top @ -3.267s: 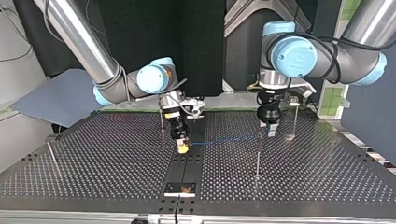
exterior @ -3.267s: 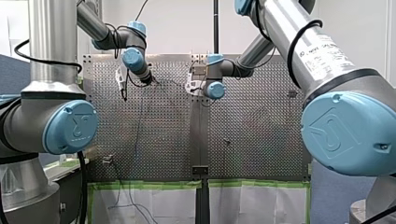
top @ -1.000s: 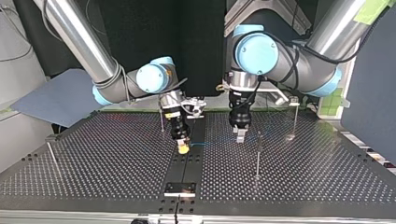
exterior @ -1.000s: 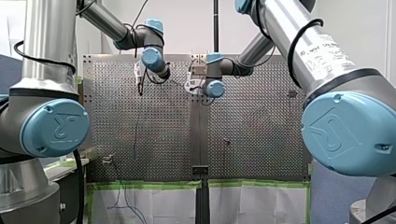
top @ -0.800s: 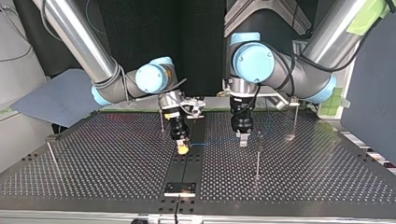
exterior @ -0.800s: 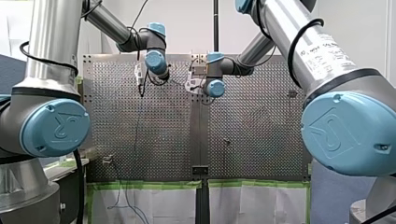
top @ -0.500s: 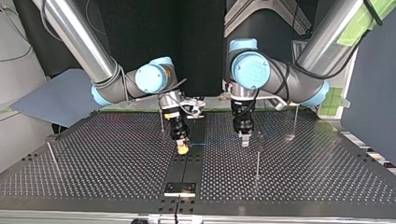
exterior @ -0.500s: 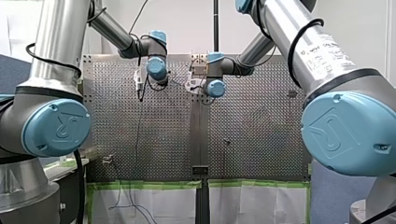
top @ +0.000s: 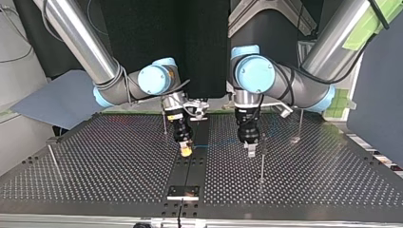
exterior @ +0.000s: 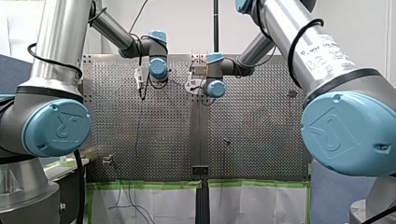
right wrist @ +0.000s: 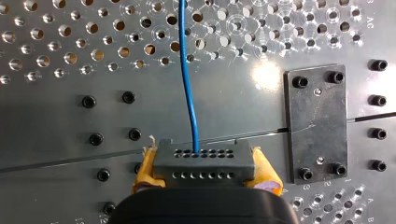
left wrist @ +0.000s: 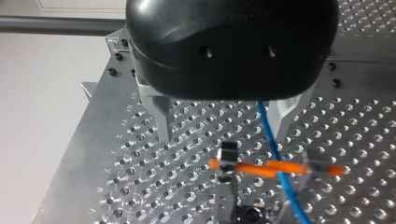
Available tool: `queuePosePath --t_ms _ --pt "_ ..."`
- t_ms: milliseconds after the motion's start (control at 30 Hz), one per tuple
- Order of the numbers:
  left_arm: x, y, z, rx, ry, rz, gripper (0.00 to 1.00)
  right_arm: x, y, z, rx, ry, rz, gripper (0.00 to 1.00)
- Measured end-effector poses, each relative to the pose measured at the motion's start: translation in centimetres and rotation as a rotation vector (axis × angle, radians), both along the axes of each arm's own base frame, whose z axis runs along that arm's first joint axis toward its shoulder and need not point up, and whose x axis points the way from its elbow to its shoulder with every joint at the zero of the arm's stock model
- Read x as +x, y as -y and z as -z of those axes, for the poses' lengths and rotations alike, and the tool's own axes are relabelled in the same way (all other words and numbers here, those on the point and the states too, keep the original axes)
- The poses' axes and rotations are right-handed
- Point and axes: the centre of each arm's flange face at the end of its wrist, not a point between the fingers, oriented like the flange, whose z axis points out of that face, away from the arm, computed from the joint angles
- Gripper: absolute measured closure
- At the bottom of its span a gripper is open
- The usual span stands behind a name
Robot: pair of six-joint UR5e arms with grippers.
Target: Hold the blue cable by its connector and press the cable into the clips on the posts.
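Note:
The blue cable leaves a dark grey connector, on which my right gripper is shut with its yellow pads. In the top view my right gripper hangs low over the table's middle. The cable runs from it toward my left gripper. My left gripper stands open, and the cable passes untouched between its metal fingers. Just ahead of it stands a thin post whose clip carries orange pieces.
More thin posts stand at the top view's left edge, behind my right gripper and at the far right. A black plate is bolted to the perforated table beside the connector. The cable trails off the table's near edge in the front view.
My left gripper has moved down and nearer to my right gripper, staying open around the cable. My right gripper has held still with the connector.

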Motion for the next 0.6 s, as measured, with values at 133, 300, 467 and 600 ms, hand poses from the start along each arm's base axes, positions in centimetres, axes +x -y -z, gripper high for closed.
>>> queuePosePath --t_ms 133,300,467,600 --pt "0.9 0.4 0.2 0.013 -0.02 0.001 0.02 0.0 0.0 0.0 0.0 0.0 0.0 1.0" --pt "2.1 0.6 0.3 0.024 -0.036 -0.019 0.02 -0.1 0.1 0.1 0.0 -0.002 0.002 1.0" --pt "2.3 0.4 0.2 0.024 -0.035 -0.049 0.02 -0.2 0.2 0.1 -0.001 -0.002 0.004 1.0" --pt "2.3 0.5 0.1 0.022 -0.033 -0.049 0.02 -0.2 0.2 0.2 0.0 -0.002 0.005 1.0"
